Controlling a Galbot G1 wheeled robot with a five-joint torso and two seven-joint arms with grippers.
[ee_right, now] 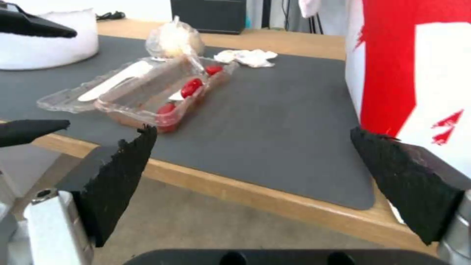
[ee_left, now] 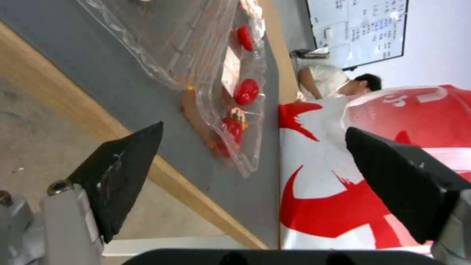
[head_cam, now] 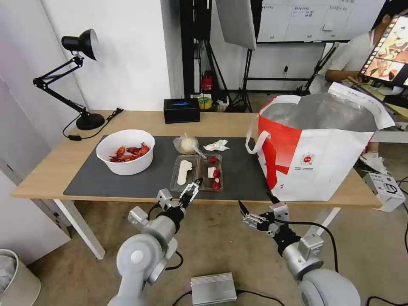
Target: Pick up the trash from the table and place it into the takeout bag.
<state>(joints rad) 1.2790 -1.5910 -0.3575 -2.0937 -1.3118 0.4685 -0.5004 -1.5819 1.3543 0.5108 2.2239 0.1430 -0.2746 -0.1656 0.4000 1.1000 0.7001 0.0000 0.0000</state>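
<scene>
Big red-and-white foil-lined takeout bag [head_cam: 314, 153] standing at table's right end, mouth open; I reckon floppy rim could fold if I clip it. Long light-wood table [head_cam: 51, 170] with dark mat: front edge is my worry. White round bowl of crayfish shells [head_cam: 125, 151] far left, room around it. Clear clamshell tray with red scraps [head_cam: 196, 172] near front edge, flimsy, might flex and spill. Left gripper [head_cam: 191, 190] spread wide, just short of tray. Right gripper [head_cam: 257, 209] also spread, below table edge beside bag.

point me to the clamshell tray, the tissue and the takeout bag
clamshell tray [head_cam: 196, 172]: head view, centre hinge.
tissue [head_cam: 216, 145]: head view, middle of the crumple.
takeout bag [head_cam: 314, 170]: head view, white front panel.
</scene>
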